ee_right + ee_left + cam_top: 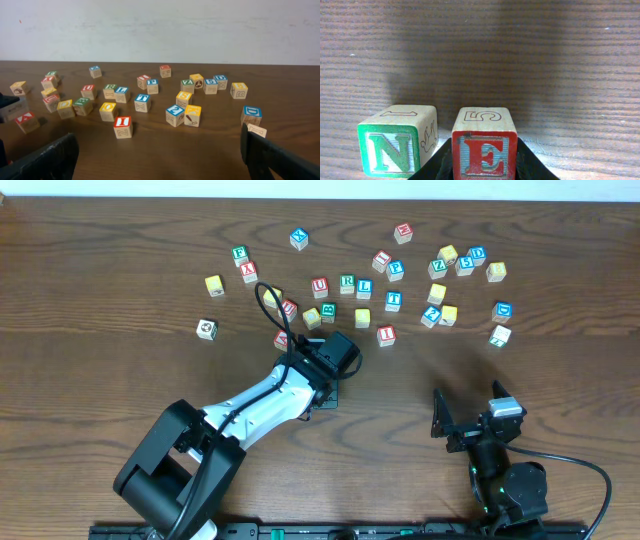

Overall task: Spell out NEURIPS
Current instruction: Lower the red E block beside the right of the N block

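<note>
Left fingers [431, 167] clamping E cube [485, 150], mostly cropped, perhaps touching N cube [395, 145]

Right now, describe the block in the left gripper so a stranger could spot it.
On the wooden table, look between the fingers of the left gripper. The cube held there shows a red E, with 5 on top; its neighbour shows a green N.

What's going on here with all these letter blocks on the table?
The left gripper is shut on a red E cube, holding it just beside a green N cube on the table, so the word looks to have its first two letters. The right gripper sits open on the robot's side of the table, holding nothing. The other lettered cubes, a red I cube among them, lie scattered farther back.
</note>
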`<action>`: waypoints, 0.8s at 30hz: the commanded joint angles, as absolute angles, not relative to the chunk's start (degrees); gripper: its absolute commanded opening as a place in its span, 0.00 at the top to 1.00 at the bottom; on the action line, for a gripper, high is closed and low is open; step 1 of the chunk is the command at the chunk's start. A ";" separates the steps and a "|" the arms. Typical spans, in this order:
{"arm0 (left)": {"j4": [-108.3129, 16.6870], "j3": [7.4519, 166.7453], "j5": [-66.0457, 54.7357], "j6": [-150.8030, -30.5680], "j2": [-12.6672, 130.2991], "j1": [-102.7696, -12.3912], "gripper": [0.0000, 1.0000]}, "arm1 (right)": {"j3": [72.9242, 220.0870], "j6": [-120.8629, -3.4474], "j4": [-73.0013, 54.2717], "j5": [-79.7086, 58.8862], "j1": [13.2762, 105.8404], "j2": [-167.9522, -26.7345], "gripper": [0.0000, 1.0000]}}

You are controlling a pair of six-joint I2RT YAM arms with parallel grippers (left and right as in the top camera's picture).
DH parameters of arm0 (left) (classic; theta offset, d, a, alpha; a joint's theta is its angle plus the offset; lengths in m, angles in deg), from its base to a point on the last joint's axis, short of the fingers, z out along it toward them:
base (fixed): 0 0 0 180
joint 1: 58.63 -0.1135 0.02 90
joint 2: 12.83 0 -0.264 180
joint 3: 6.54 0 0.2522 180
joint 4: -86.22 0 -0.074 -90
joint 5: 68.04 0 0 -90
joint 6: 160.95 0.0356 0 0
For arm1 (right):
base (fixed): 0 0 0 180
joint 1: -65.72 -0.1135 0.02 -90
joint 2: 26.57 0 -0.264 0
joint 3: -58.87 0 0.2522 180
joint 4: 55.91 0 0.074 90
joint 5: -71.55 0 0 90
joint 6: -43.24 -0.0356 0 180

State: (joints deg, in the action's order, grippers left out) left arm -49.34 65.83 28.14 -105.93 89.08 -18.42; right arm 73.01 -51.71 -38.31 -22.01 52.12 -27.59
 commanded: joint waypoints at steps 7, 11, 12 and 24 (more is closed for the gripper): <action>-49.54 65.07 29.12 -106.85 89.93 -18.42 0.78 | 72.95 -51.38 -38.07 -21.92 52.55 -27.43 0.01; -49.54 65.07 29.12 -106.85 89.93 -18.42 0.75 | 72.95 -51.38 -38.10 -21.92 52.55 -27.43 0.01; -49.54 65.07 29.12 -106.85 89.93 -18.42 0.73 | 72.95 -51.38 -38.10 -21.92 52.55 -27.43 0.01; -49.54 65.07 29.12 -106.85 89.93 -18.42 0.62 | 72.95 -51.38 -38.07 -21.92 52.55 -27.43 0.01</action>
State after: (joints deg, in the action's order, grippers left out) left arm -49.52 65.79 28.16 -106.26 89.08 -18.42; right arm 73.01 -51.71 -38.34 -22.01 52.12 -27.59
